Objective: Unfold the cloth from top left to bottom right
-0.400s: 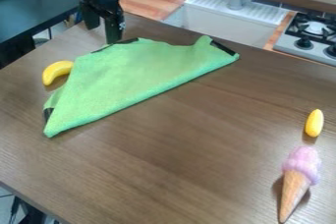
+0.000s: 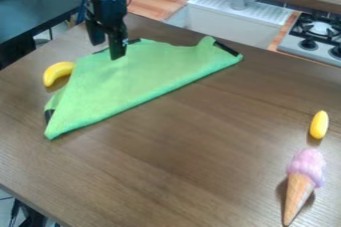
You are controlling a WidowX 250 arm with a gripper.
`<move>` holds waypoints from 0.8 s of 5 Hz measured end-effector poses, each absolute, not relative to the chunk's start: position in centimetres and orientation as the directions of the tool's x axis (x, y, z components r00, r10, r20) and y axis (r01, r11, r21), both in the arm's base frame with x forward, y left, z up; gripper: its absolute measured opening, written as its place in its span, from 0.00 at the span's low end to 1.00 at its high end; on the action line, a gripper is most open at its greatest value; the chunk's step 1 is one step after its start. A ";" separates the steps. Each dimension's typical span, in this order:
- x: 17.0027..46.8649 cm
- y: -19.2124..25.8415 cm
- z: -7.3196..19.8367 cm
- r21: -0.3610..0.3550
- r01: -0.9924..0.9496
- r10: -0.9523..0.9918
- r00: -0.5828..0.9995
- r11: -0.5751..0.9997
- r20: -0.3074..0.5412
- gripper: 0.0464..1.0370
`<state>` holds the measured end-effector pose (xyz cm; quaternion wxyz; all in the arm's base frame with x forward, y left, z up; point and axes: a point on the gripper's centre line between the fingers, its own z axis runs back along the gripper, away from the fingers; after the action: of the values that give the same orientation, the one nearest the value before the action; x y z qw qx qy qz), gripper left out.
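The black gripper (image 2: 106, 51) hangs over the upper left edge of the green cloth (image 2: 133, 79), its two fingers apart with nothing held between them. The cloth lies folded in a roughly triangular shape, its long straight fold running from lower left to upper right. Dark patches show at its left corner, its upper right corner and along its top edge, which the gripper partly covers.
A yellow banana (image 2: 58, 73) lies against the cloth's left side. Over at the right are a small yellow object (image 2: 319, 124) and a toy ice cream cone (image 2: 303, 183). Behind the table (image 2: 200, 156) stand a sink (image 2: 233, 14) and a stove (image 2: 316, 34).
The gripper has moved slightly down, farther over the cloth's top edge. The cloth and the other objects have not moved.
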<state>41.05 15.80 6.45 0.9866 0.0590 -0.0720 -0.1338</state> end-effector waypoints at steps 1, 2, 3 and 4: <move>40.4 16.0 5.0 0.137 0.268 -0.285 0.951 0.954 0.123 0.96; 40.5 16.0 4.6 0.153 0.279 -0.300 0.945 0.948 0.135 0.96; 40.5 16.3 4.7 0.162 0.277 -0.299 0.945 0.947 0.135 0.96; 40.3 16.9 5.1 0.138 0.264 -0.283 0.948 0.955 0.145 0.96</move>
<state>40.34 16.87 5.12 0.9852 0.0585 -0.0820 -0.1388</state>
